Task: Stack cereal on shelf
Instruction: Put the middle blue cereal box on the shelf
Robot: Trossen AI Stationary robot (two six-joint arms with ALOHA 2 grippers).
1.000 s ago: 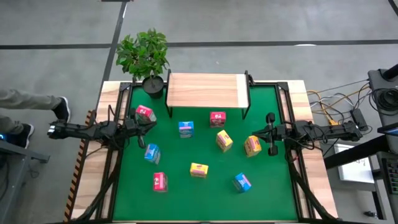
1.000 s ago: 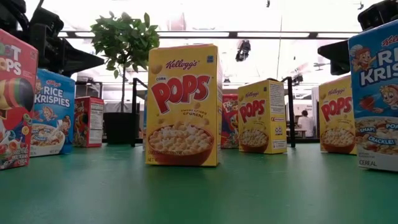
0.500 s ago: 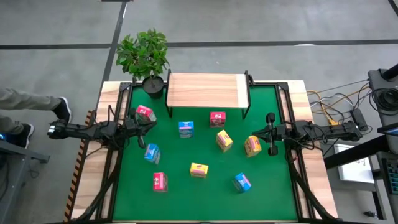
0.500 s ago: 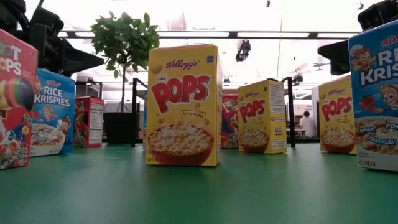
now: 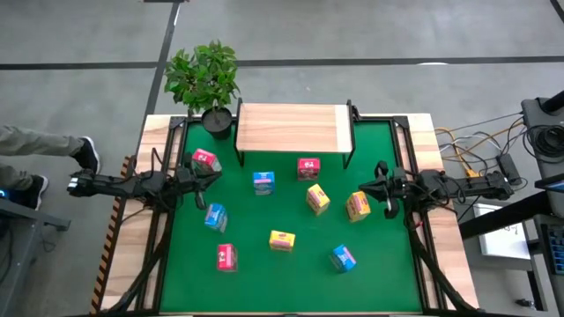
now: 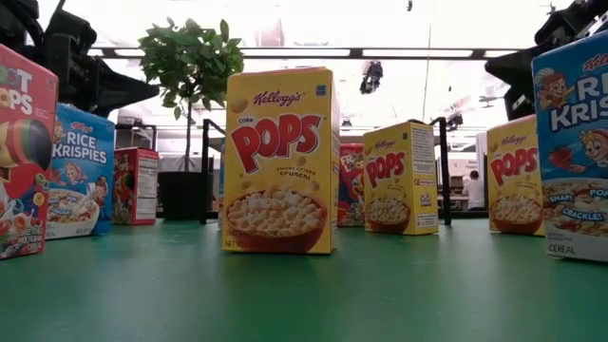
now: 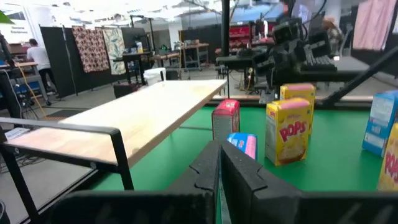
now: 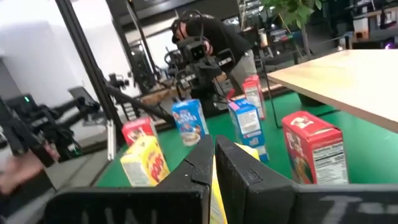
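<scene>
Left pincer (image 5: 214, 173) and right pincer (image 5: 377, 185) both closed, empty, arms low at opposite table sides.

Whole table seen straight down from overhead, green mat (image 5: 291, 264) viewed level and close from its near edge, each wrist view aimed across the mat past its own fingers, shelf (image 5: 293, 129) shared by overhead and both wrist views.

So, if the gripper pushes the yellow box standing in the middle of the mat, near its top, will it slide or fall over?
The yellow box stands upright on a narrow base, taller than wide, so a high push would probably tip it. It looks like thin cardboard, likely light and easily dented. Pushed low, it might slide on the green mat instead, though the mat may grip it.
</scene>
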